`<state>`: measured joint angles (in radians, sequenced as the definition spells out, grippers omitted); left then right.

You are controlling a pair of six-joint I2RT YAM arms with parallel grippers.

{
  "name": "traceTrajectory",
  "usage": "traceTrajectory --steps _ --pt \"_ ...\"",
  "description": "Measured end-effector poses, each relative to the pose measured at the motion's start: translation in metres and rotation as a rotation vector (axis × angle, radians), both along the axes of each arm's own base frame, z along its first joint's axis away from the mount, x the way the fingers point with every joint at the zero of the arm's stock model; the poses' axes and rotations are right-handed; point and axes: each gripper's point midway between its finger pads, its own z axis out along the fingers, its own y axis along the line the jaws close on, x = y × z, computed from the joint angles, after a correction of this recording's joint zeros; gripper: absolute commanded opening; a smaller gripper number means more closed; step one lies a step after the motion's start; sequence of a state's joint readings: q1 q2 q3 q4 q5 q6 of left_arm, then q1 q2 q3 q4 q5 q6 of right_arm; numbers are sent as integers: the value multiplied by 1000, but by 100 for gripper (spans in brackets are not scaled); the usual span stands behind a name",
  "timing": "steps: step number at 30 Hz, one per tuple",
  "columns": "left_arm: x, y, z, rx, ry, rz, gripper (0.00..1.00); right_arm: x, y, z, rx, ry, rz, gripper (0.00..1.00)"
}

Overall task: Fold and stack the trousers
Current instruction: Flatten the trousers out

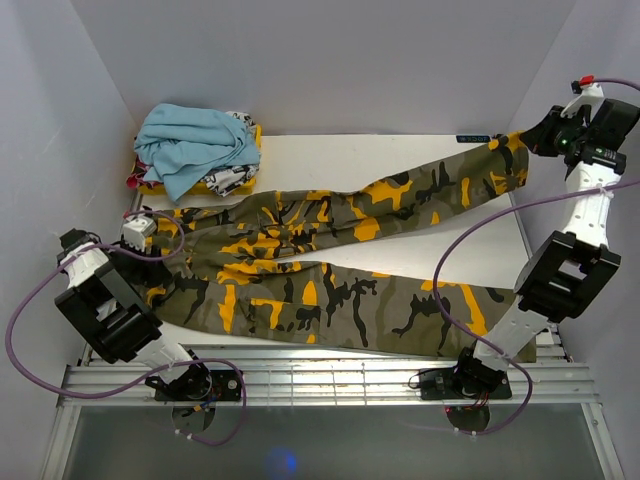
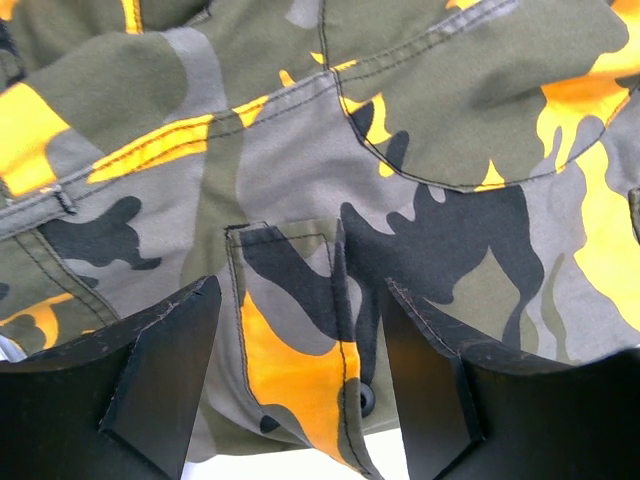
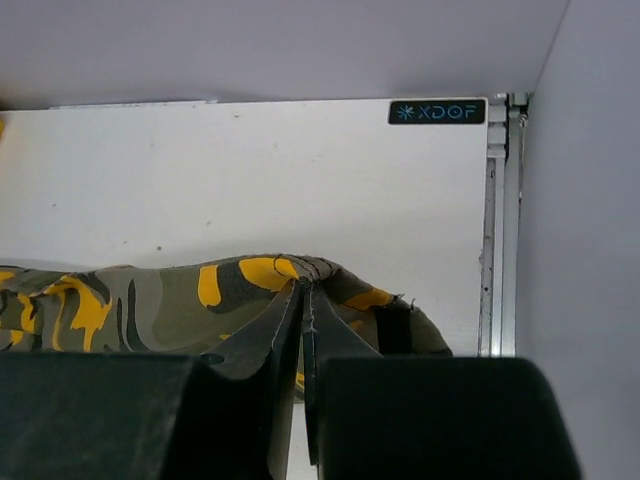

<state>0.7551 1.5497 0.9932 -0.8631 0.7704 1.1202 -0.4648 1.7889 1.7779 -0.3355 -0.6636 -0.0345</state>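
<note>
Right claw (image 3: 305, 292) pinched a hem of the trousers (image 1: 330, 260) at the worktop (image 1: 350, 160) far-right corner, likely straightening that leg; left claw (image 2: 300, 340) gaped wide over the waist.

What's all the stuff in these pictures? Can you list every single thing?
trousers: one, green camouflage with orange and black blotches, spread across the table, legs pointing right
blue cloth: one, light blue, crumpled on top of the pile at the far left corner
yellow bin: one, under the blue cloth, with a black and white patterned cloth in it
table: one, white, under everything
label: one, black with blue letters, table's far right edge
cables: two, purple, one looping off each arm
arms: two, black and white, bolted at the near edge
left fingers: two, black, open over the trousers' waist end
right fingers: two, black, shut on a trouser leg end, far right corner
</note>
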Motion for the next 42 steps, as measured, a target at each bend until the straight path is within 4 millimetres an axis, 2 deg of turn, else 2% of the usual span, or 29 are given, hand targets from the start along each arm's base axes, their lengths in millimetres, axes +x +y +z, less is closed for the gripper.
traceTrajectory --steps 4,7,9,10,11,12,15,16,18,20,22,23,24,25,28,30,33,34,36,39,42 --pt "4 3 1 0 -7 20 73 13 -18 -29 -32 51 -86 8" --pt "7 3 3 -16 -13 42 72 37 -37 -61 -66 83 -136 8" --pt "11 3 7 -35 -27 58 74 62 -47 -87 -78 107 -149 8" --pt "14 3 11 -50 -36 68 75 75 -50 -100 -85 116 -147 16" --pt "20 4 17 -65 -51 75 75 87 -50 -115 -92 131 -140 29" --pt "26 5 23 -75 -67 78 75 99 -50 -128 -100 144 -134 60" --pt "47 9 37 -83 -101 75 77 126 -43 -165 -142 182 -99 98" --pt "53 8 38 -83 -105 68 77 130 -36 -176 -158 201 -84 99" --pt "60 4 38 -84 -102 50 78 126 -19 -190 -195 249 -39 94" --pt "64 -1 33 -78 -83 36 78 117 -2 -191 -241 272 9 95" --pt "67 -3 28 -68 -59 26 78 97 15 -184 -297 298 77 99" --pt "69 -3 26 -59 -51 19 78 79 24 -175 -333 316 123 100" --pt "70 -4 24 -50 -44 15 79 63 28 -167 -361 329 158 94" --pt "70 -4 23 -43 -36 13 79 44 32 -155 -398 335 197 93" --pt "66 -1 19 -22 -18 17 80 -29 39 -125 -494 359 270 85" --pt "59 -4 12 -19 4 18 80 -76 43 -121 -536 395 297 76" --pt "44 -11 4 -37 51 21 80 -141 47 -141 -561 506 337 70" --pt "39 -13 2 -41 67 21 80 -159 50 -154 -556 557 359 64" --pt "30 -17 0 -46 101 22 79 -192 56 -185 -530 671 404 61" --pt "20 -16 -3 -32 152 36 79 -233 61 -227 -492 833 454 60" --pt "10 -11 -10 -9 205 58 78 -257 59 -257 -479 958 481 56"
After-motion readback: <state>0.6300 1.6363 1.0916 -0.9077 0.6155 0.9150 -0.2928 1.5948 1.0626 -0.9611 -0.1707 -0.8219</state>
